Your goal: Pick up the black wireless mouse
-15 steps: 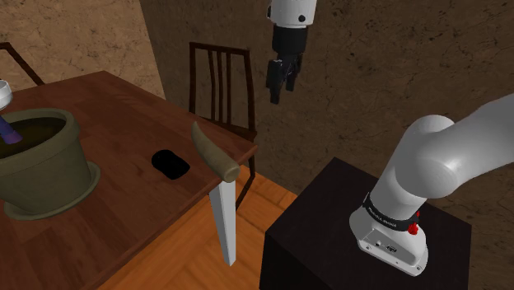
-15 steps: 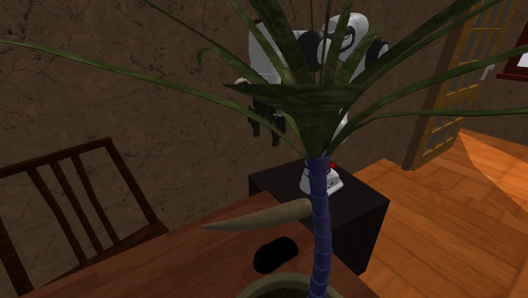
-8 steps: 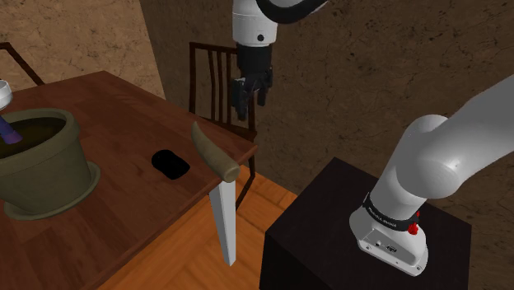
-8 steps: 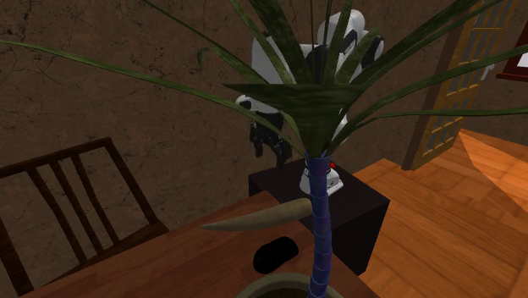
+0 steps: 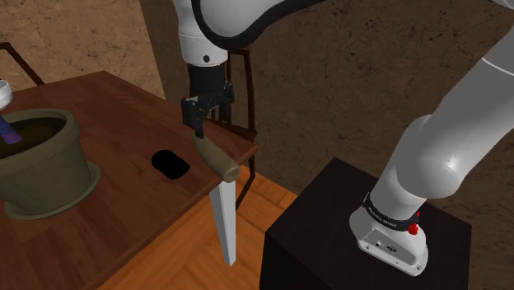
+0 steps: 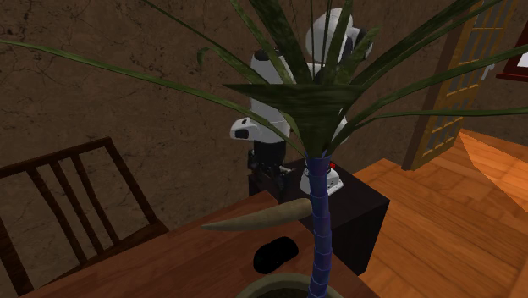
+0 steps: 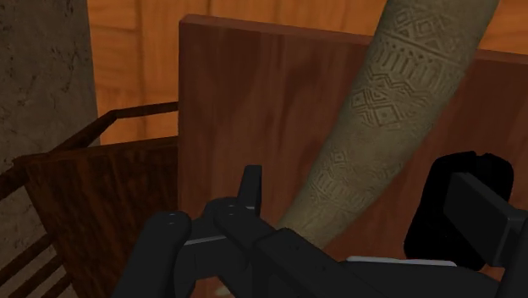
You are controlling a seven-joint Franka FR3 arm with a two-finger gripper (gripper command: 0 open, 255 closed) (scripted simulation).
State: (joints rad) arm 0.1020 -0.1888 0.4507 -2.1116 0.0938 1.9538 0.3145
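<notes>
Over the table [image 5: 123, 206] corner, above the carved horn [image 5: 212, 154]: brought the gripper [image 5: 199, 125] down from high by the wall [image 5: 346, 74]. Spread open, holding nothing; near the black mouse [image 5: 170, 163], not yet over it.

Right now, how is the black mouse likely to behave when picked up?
The mouse looks small and low, so it is probably light and rigid. Its rounded, smooth-looking top might slip from a loose grip. Lying flat on the table, it seems unlikely to roll or tip.
</notes>
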